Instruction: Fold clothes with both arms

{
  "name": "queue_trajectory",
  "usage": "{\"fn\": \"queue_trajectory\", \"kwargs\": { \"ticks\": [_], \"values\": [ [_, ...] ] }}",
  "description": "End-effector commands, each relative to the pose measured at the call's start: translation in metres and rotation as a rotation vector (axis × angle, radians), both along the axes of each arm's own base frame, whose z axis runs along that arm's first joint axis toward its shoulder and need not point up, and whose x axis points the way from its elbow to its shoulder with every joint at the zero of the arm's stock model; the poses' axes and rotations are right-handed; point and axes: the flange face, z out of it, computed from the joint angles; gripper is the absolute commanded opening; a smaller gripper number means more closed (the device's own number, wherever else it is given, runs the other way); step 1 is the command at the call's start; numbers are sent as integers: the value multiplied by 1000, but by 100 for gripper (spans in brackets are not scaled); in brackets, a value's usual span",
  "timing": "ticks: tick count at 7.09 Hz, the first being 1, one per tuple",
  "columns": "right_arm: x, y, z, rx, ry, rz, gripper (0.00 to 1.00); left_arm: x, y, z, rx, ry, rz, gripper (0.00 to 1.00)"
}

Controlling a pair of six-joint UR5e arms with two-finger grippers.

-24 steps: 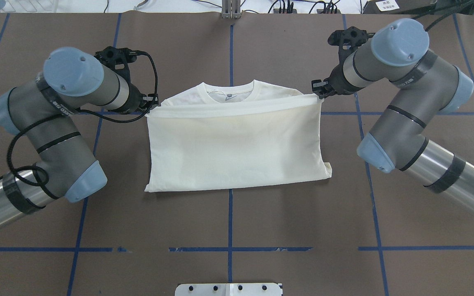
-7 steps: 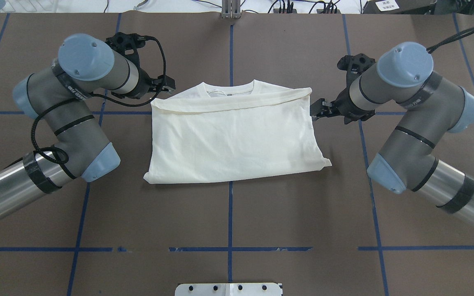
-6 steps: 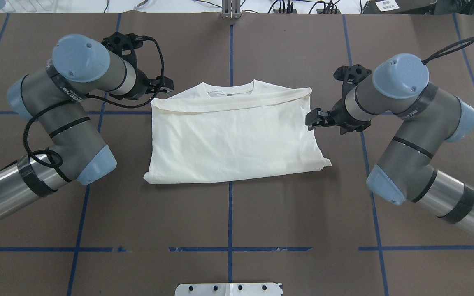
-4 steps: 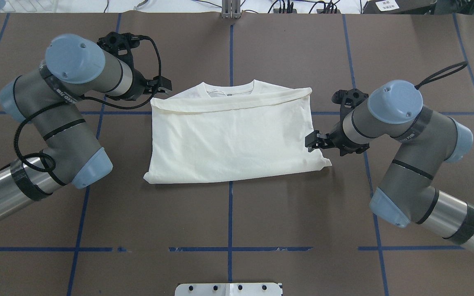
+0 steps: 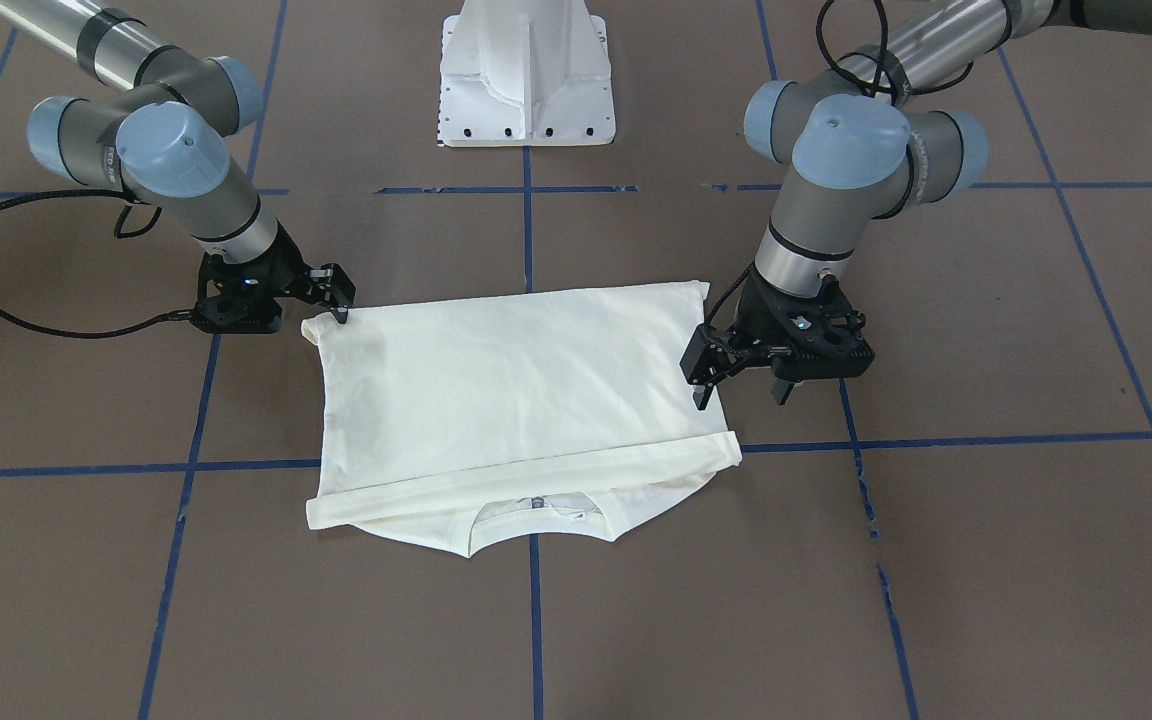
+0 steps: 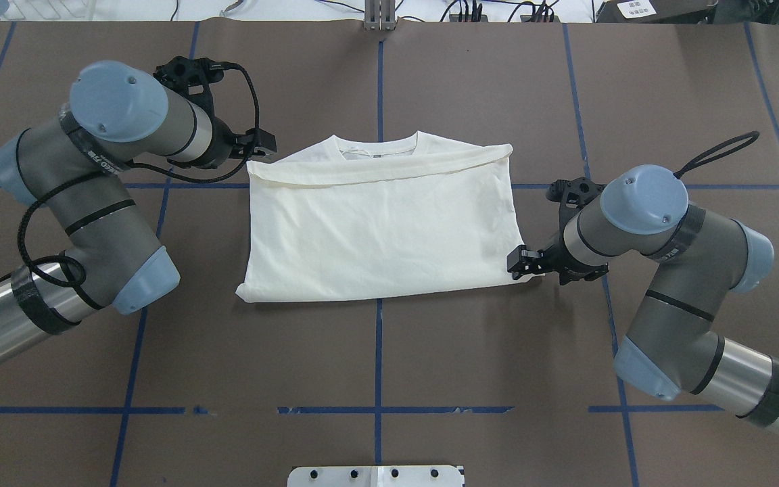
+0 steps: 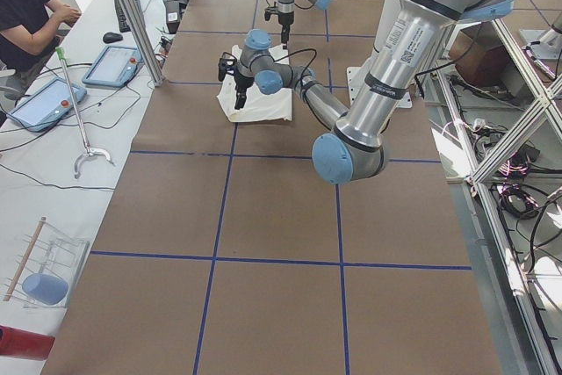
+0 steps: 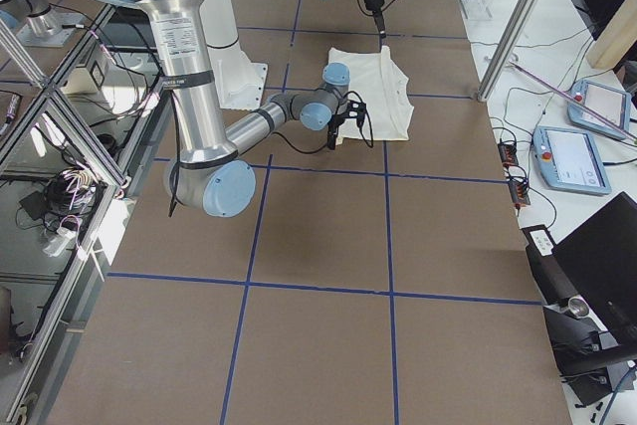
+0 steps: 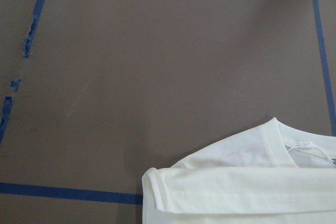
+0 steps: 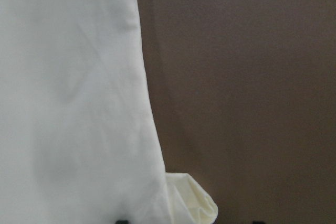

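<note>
We count one T-shirt (image 6: 383, 230), folded in half, plain side up, in the middle of the table (image 6: 376, 365). We judge pulling and turning the shirt on the table is next: the right gripper (image 6: 519, 262), jaws apart astride the near corner, must pinch. The left gripper (image 6: 262, 143), also spread, hovers by the far corner.

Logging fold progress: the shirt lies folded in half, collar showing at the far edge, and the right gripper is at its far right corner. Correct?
Not quite: the overhead exterior view shows the right gripper at the near right corner of the T-shirt, by the folded edge. The rest holds: folded in half, collar at the far edge.
</note>
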Motion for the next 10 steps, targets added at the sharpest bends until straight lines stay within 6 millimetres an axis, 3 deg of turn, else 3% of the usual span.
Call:
{"fn": "queue_trajectory", "kwargs": {
  "ticks": [1, 3, 5, 6, 8, 10],
  "values": [
    [-4, 2, -5, 8, -5, -2, 0, 0, 1, 2, -1, -1, 2, 100],
    [-2, 5, -15, 13, -28, -14, 0, 0, 0, 3, -1, -5, 4, 100],
    [13, 14, -28, 27, -54, -11, 0, 1, 1, 3, 2, -4, 6, 100],
    [27, 52, -18, 24, -49, -52, 0, 1, 1, 2, 3, -3, 6, 100],
    [62, 163, -15, 9, -51, -200, 0, -2, 3, -4, 13, 6, 4, 100],
    [31, 251, -38, -47, -60, -255, 0, -2, 5, -11, 24, 14, 7, 100]
  ]
}}
